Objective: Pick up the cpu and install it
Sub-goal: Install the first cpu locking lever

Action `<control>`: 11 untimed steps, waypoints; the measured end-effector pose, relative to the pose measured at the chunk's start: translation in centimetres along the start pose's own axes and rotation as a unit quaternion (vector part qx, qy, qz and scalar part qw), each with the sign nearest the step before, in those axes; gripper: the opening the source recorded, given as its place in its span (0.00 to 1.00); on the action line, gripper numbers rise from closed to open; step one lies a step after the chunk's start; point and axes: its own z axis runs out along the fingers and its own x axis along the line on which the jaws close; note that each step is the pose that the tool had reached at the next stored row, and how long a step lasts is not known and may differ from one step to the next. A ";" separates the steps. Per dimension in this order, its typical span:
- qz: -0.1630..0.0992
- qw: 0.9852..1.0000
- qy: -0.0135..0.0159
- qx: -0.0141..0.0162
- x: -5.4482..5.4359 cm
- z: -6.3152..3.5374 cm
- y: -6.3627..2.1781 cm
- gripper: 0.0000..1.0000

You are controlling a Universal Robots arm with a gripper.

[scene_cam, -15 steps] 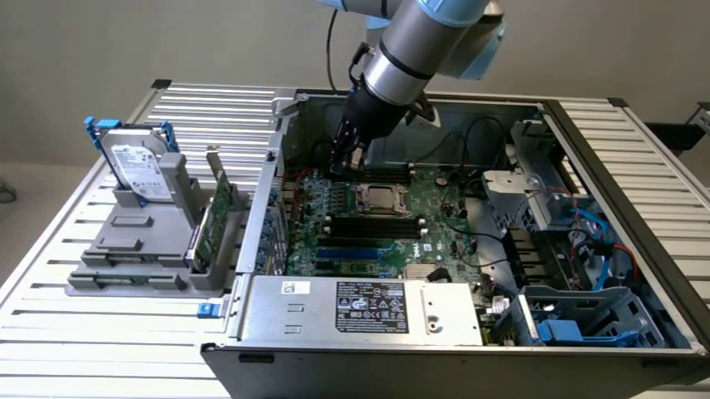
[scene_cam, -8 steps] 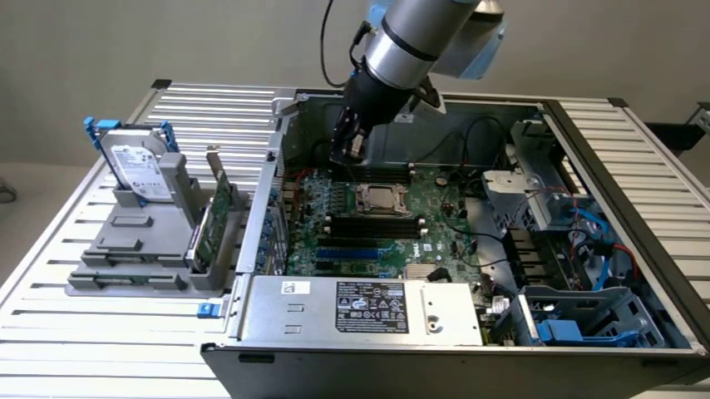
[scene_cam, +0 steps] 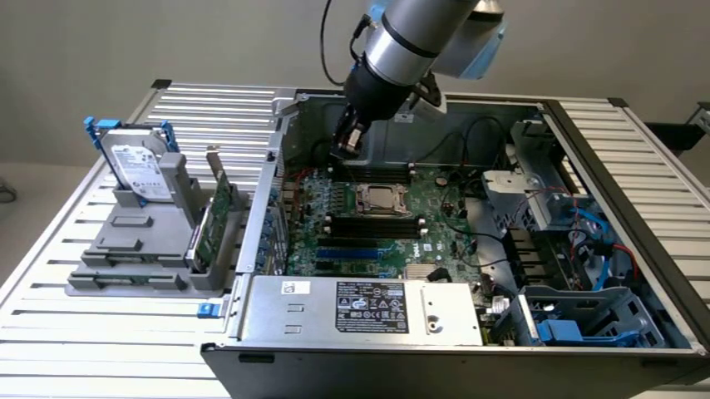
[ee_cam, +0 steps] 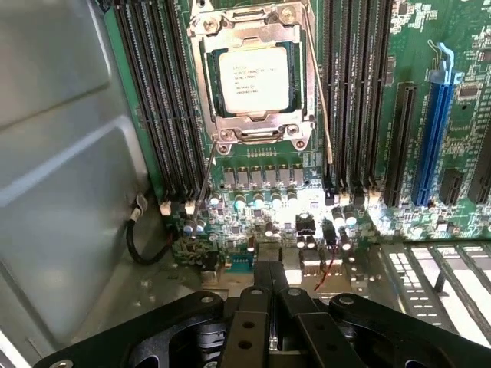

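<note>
Setting: slatted metal table (scene_cam: pixel 100 332) with an open computer case (scene_cam: pixel 444 366) lying on it, plain grey wall behind.
Cpu (scene_cam: pixel 381 199): sits in the socket at the middle of the motherboard (scene_cam: pixel 444 241), ringed by the socket's metal bracket (ee_cam: pixel 201 84). It looks flat and level to me.
Claw: my gripper (scene_cam: pixel 346 152) is closed tight, fingers together with nothing between them. It hangs over the far part of the board, just beyond the socket and apart from the chip.
Handling: I judge the cpu light, thin and rigid, with a smooth metal top that would slip under pressure and a delicate contact side underneath. I would hold it by two opposite rim edges and keep it level. The bracket crowds those edges, so there is little room for fingers.
Exterior view gives me: the whole layout. The arm reaches in from the far side. A hard drive (scene_cam: pixel 142 170) with blue handles and a green circuit card (scene_cam: pixel 222 220) stand in a grey rack (scene_cam: pixel 133 258) outside the case at the exterior view's left. A silver power supply box (scene_cam: pixel 361 309) lies at the near edge.
Wrist view gives me: printed lettering on the cpu (ee_cam: pixel 253 79), the bracket's corner screws, thin wire levers beside it, dark memory slots (ee_cam: pixel 165 107) on both sides, a blue slot (ee_cam: pixel 433 138), and the shut gripper (ee_cam: pixel 270 270) seen from behind.
</note>
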 end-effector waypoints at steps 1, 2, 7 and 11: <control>0.007 1.000 0.003 -0.001 0.0 -0.02 -0.01 0.11; 0.015 1.000 0.007 -0.001 0.0 -0.03 -0.01 0.11; 0.052 0.998 0.023 -0.004 0.0 -0.07 -0.03 0.11; 0.083 0.996 0.037 -0.006 0.0 -0.10 -0.04 0.11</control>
